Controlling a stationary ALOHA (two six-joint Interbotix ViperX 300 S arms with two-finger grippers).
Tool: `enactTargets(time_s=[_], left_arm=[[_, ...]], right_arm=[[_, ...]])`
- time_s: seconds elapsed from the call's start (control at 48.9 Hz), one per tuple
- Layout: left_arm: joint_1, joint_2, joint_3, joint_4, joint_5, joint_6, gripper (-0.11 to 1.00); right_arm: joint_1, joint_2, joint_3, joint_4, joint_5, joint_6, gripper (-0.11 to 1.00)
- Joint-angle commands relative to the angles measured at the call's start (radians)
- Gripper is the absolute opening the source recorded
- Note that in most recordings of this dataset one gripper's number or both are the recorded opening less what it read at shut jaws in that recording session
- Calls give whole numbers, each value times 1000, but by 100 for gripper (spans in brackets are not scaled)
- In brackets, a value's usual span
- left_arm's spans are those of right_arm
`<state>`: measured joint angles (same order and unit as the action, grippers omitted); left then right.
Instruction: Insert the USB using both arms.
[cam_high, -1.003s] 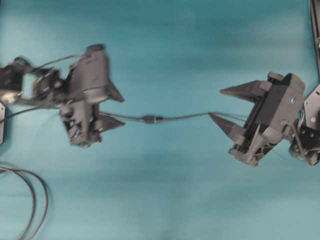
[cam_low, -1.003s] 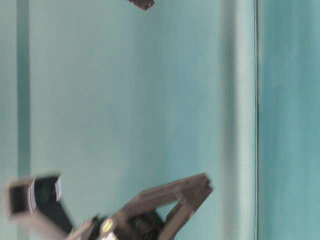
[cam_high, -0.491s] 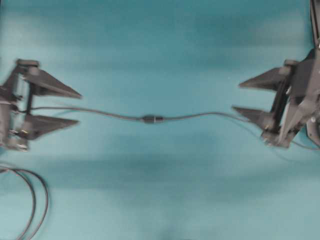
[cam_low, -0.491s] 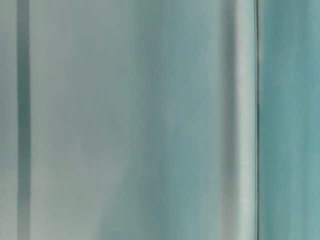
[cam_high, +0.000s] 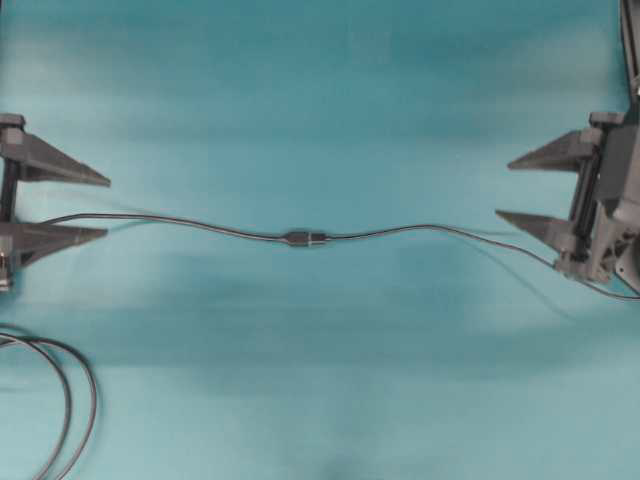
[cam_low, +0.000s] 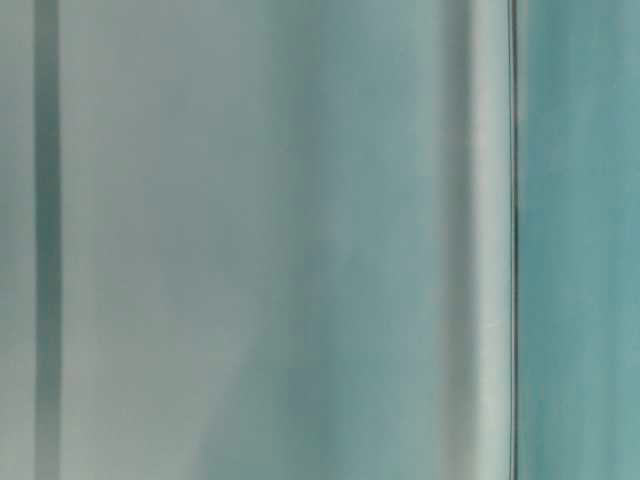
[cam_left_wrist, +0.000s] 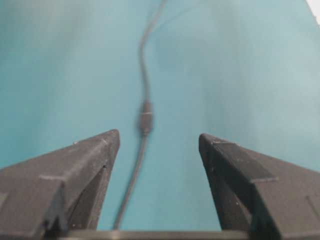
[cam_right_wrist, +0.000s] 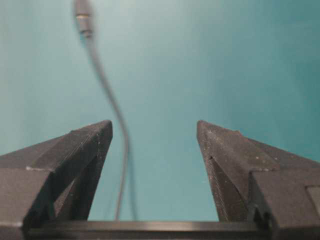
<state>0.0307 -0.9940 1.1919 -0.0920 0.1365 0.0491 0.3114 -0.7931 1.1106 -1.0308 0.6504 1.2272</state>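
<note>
Overhead: USB (cam_high: 305, 238) mid-table, both fingers (cam_high: 60, 172) edgeward.

the left hand (cam_left_wrist: 159, 141) stood wide apart, its two dark pointed fingers (cam_left_wrist: 80, 170) framing the bottom of the view with nothing between them. beyond the tips a thin dark cable (cam_left_wrist: 131, 187) ran away across the teal counter (cam_left_wrist: 240, 75), with the usb (cam_left_wrist: 145, 119) joined into a short thicker dark piece, lying blurred.
</note>
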Motion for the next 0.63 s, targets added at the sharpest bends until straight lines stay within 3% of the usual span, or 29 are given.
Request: enactTargets(time_s=[0.0, 0.225, 0.45, 0.614], left_arm=[[21, 0, -2, 6, -21, 21, 81], [69, -2, 15, 6, -75, 67, 81], [74, -14, 34, 5, -92, 57, 80], [74, -26, 78, 2, -187, 48, 80]], right_arm=[[-80, 2, -12, -18, -58, -9, 74], [-316, 2, 14, -41, -305, -112, 74], [-330, 2, 51, -25, -353, -146, 74], [-327, 2, 83, -25, -430, -158, 74]])
